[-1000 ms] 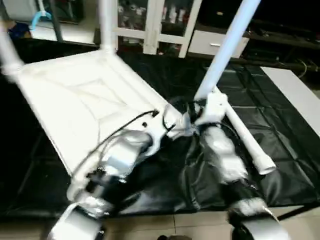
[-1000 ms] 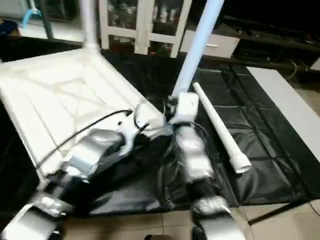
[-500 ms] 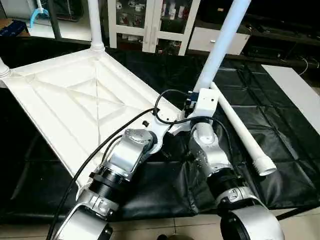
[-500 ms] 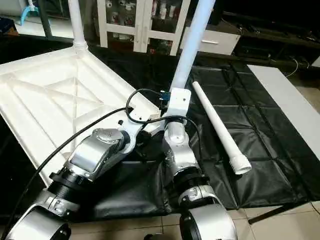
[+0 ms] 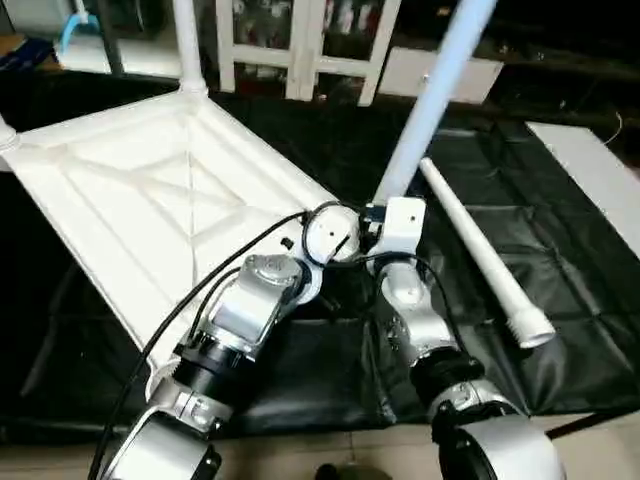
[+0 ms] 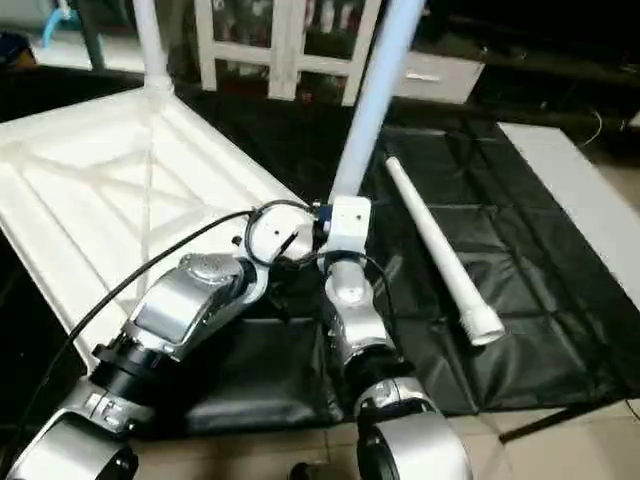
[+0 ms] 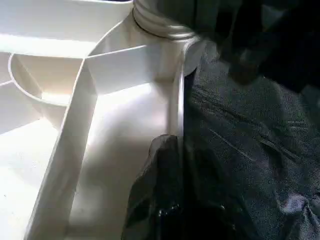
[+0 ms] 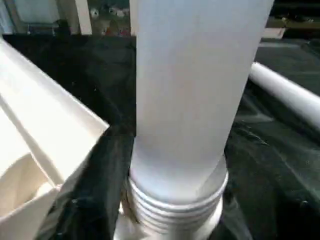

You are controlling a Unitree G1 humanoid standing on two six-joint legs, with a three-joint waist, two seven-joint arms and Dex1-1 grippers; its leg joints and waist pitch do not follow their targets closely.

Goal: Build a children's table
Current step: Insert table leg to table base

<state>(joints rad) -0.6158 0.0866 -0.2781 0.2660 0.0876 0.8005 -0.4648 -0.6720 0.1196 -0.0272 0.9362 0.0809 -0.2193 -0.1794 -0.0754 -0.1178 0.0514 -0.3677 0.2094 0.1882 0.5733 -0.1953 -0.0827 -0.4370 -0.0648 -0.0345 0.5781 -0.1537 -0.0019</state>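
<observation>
My left gripper (image 7: 170, 200) pinches the tabletop (image 5: 150, 200) rim, my right gripper's jaws stand slightly apart, so the tilted leg (image 5: 425, 110) may cross-thread.

- The left arm (image 5: 235, 335) reached forward from the lower left, its silver forearm angled up toward the middle, a black cable looping over it
- The left gripper (image 7: 170, 200) was closed, its dark fingers pressed together and pointing down
- The right arm (image 5: 425, 345) rose from the lower right, its forearm leaning slightly left, the white wrist block (image 5: 400, 225) at its top
- The two wrists sat close beside each other
- The right gripper's jaws stood slightly apart
</observation>
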